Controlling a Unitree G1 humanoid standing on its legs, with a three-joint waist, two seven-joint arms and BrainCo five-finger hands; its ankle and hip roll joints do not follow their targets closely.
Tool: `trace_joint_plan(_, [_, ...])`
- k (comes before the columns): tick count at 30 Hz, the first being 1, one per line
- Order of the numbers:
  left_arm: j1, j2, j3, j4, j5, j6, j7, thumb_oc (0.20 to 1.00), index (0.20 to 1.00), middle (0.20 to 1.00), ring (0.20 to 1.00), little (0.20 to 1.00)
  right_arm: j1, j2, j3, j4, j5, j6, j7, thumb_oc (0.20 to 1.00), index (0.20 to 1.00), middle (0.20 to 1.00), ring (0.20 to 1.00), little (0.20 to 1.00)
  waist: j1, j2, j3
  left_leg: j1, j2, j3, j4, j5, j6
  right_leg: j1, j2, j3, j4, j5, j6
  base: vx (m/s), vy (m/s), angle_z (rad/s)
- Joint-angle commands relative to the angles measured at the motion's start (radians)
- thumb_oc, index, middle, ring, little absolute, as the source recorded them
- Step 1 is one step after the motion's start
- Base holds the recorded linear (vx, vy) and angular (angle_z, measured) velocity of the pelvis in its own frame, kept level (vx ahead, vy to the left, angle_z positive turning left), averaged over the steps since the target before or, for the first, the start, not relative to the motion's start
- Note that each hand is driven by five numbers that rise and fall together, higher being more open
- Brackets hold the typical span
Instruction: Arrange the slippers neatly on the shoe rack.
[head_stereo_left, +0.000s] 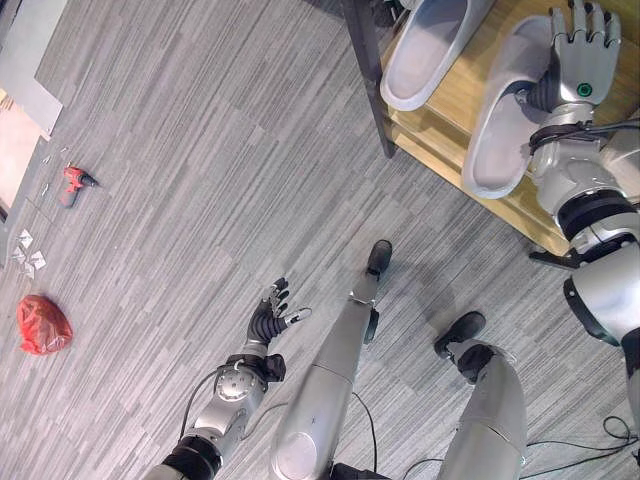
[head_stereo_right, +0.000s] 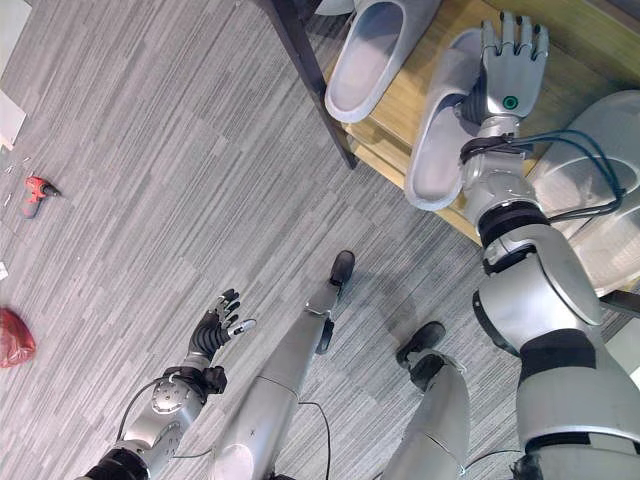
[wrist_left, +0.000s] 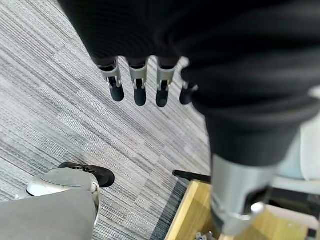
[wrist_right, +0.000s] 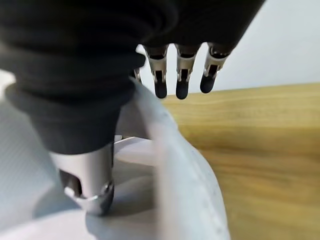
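— Pictured where? On the wooden shoe rack (head_stereo_left: 455, 100), by its dark post at the front corner: two grey slippers, side by side, toes pointing away from the front edge.

— Right hand (head_stereo_left: 585, 50)? Laid over the near slipper (head_stereo_left: 510, 110), fingers (wrist_right: 181, 85) straight and spread, thumb down inside the opening; pressing or nudging rather than clutching, probably to square it with its mate.

— Why that one? Heel overhanging the rack's front edge, and angled a touch differently from the far slipper (head_stereo_left: 425, 50), which sits within the edge. Seemingly in need of a push inward to line up.

— Left hand (head_stereo_left: 270, 318)? Hanging idle low over the grey striped carpet (head_stereo_left: 200, 150), fingers loosely extended, holding nothing.

— Anything else? A red drill (head_stereo_left: 72, 183) and a red bag (head_stereo_left: 42, 325) on the carpet, well apart from the rack.
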Motion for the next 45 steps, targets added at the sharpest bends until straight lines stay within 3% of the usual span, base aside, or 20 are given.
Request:
trace_joint_plan(1, [0.008,0.017,0.013,-0.013,-0.010,-0.022,0.029,1.000,1.000,1.000,1.000,1.000,-0.022,-0.039,0.014,-0.088,0.029,0.008,-0.036,1.000,1.000,1.000,1.000,1.000,0.001,0.002,0.014,0.023,-0.004,0.037,0.145,-0.231,0.006,0.100,0.060,0.075,-0.136,0.031,0.049,0.00,0.000,0.00])
trace_joint_plan(11, [0.011,-0.002,0.034,-0.006,-0.003,-0.004,0.060,1.000,1.000,1.000,1.000,1.000,0.072,0.004,-0.161,-0.411,0.070,0.023,-0.076,1.000,1.000,1.000,1.000,1.000,-0.050,-0.013,0.030,0.074,0.010,0.047,0.122,-0.235,0.006,0.143,0.073,0.088,-0.159,0.040,0.049,0.00,0.007,-0.08])
trace_joint_plan(13, [0.015,-0.016,0.018,0.013,0.025,0.004,0.070,1.000,1.000,1.000,1.000,1.000,0.246,0.092,-0.346,-0.574,0.161,-0.045,-0.138,1.000,1.000,1.000,1.000,1.000,-0.078,-0.007,0.038,0.095,0.014,0.055,0.126,-0.244,0.012,0.164,0.075,0.095,-0.160,0.036,0.051,0.01,0.000,-0.06])
trace_joint_plan(15, [0.017,-0.014,0.007,0.017,0.034,0.002,0.067,1.000,1.000,1.000,1.000,1.000,0.303,0.121,-0.386,-0.556,0.197,-0.077,-0.146,1.000,1.000,1.000,1.000,1.000,-0.081,0.000,0.035,0.105,0.015,0.056,0.122,-0.243,0.013,0.173,0.076,0.095,-0.162,0.034,0.051,0.00,-0.011,-0.07])
trace_joint_plan(17, [0.019,-0.013,0.004,0.016,0.035,0.001,0.069,1.000,1.000,1.000,1.000,1.000,0.317,0.128,-0.394,-0.557,0.209,-0.085,-0.151,1.000,1.000,1.000,1.000,1.000,-0.082,0.001,0.033,0.108,0.015,0.058,0.120,-0.243,0.013,0.176,0.076,0.095,-0.163,0.035,0.051,0.00,0.010,-0.19])
trace_joint_plan(18, [-0.086,-0.060,0.022,0.122,0.054,0.051,0.098,1.000,1.000,1.000,1.000,1.000,0.355,0.163,-0.402,-0.603,0.223,-0.100,-0.137,1.000,1.000,1.000,1.000,1.000,-0.104,-0.010,0.030,0.112,0.020,0.061,0.120,-0.244,0.013,0.175,0.078,0.098,-0.165,0.036,0.052,0.02,0.036,-0.15])
trace_joint_plan(20, [-0.145,-0.087,-0.005,0.174,0.050,0.028,0.121,1.000,1.000,1.000,1.000,1.000,0.387,0.210,-0.416,-0.567,0.296,-0.126,-0.162,1.000,1.000,1.000,1.000,1.000,-0.118,-0.010,0.033,0.122,0.022,0.063,0.119,-0.245,0.014,0.181,0.081,0.103,-0.169,0.038,0.051,0.02,0.021,-0.08])
trace_joint_plan(22, [-0.123,-0.093,0.005,0.220,0.049,0.039,0.122,1.000,1.000,1.000,1.000,1.000,0.434,0.274,-0.421,-0.569,0.345,-0.159,-0.117,1.000,1.000,1.000,1.000,1.000,-0.120,-0.006,0.026,0.141,0.023,0.064,0.113,-0.247,0.017,0.203,0.085,0.104,-0.179,0.042,0.053,0.02,-0.007,-0.19])
trace_joint_plan(41, [-0.176,-0.101,0.017,0.288,-0.002,0.037,0.141,1.000,1.000,1.000,1.000,1.000,0.401,0.429,-0.361,-0.526,0.500,-0.249,-0.011,1.000,1.000,1.000,1.000,1.000,-0.119,-0.006,0.027,0.159,0.027,0.068,0.102,-0.238,0.016,0.222,0.093,0.105,-0.193,0.052,0.053,0.00,0.001,-0.01])
trace_joint_plan(43, [-0.180,-0.099,0.017,0.291,-0.009,0.036,0.143,1.000,1.000,1.000,1.000,1.000,0.381,0.444,-0.376,-0.504,0.566,-0.270,-0.002,1.000,1.000,1.000,1.000,1.000,-0.114,-0.004,0.029,0.159,0.026,0.066,0.100,-0.236,0.015,0.224,0.092,0.102,-0.192,0.051,0.053,0.00,0.000,0.00])
trace_joint_plan(45, [-0.236,-0.109,0.004,0.346,-0.033,0.041,0.154,1.000,1.000,1.000,1.000,1.000,0.344,0.512,-0.445,-0.384,0.860,-0.361,0.040,1.000,1.000,1.000,1.000,1.000,-0.106,-0.003,0.033,0.154,0.024,0.066,0.108,-0.239,0.015,0.220,0.093,0.102,-0.190,0.051,0.051,0.00,0.000,0.00])
